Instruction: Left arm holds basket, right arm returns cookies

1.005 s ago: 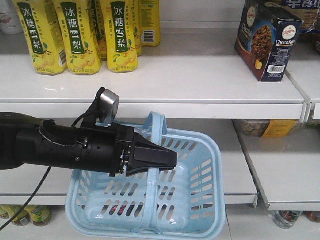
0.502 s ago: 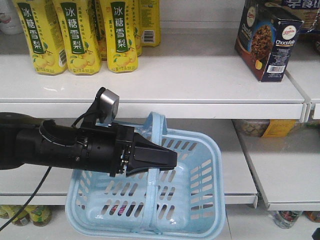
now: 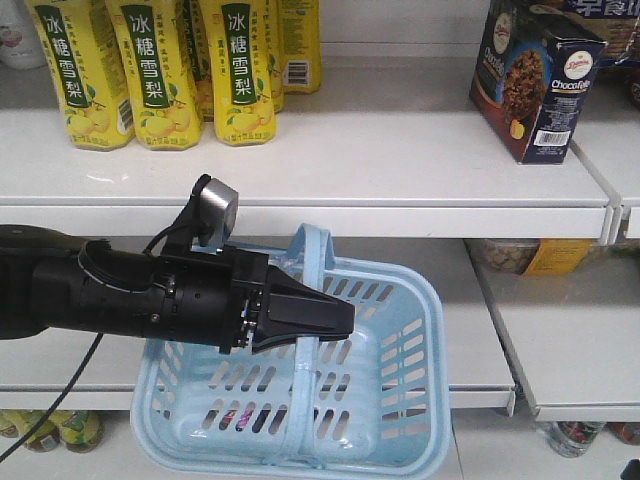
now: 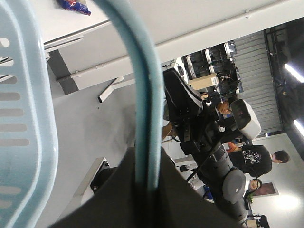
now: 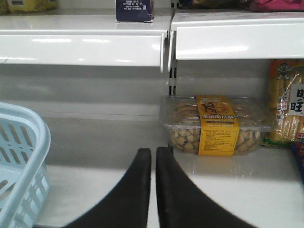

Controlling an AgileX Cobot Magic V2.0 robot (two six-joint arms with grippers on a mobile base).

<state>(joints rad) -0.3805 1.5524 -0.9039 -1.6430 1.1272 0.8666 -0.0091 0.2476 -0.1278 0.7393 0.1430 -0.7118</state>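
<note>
White store shelves [image 3: 400, 190] fill the background. A blue basket [image 3: 400, 400] hangs before the lower shelf, one hoop handle [image 3: 318, 262] clamped in the left gripper [image 3: 335, 318]; the left wrist view shows that handle running into the closed jaws. The cookies [image 3: 535, 80] stand upright at the right end of the upper shelf, well apart from yellow bottles [image 3: 165, 70] at left. The right gripper [image 5: 153, 190] is empty, fingers nearly together, facing a clear snack tub [image 5: 216, 126].
</note>
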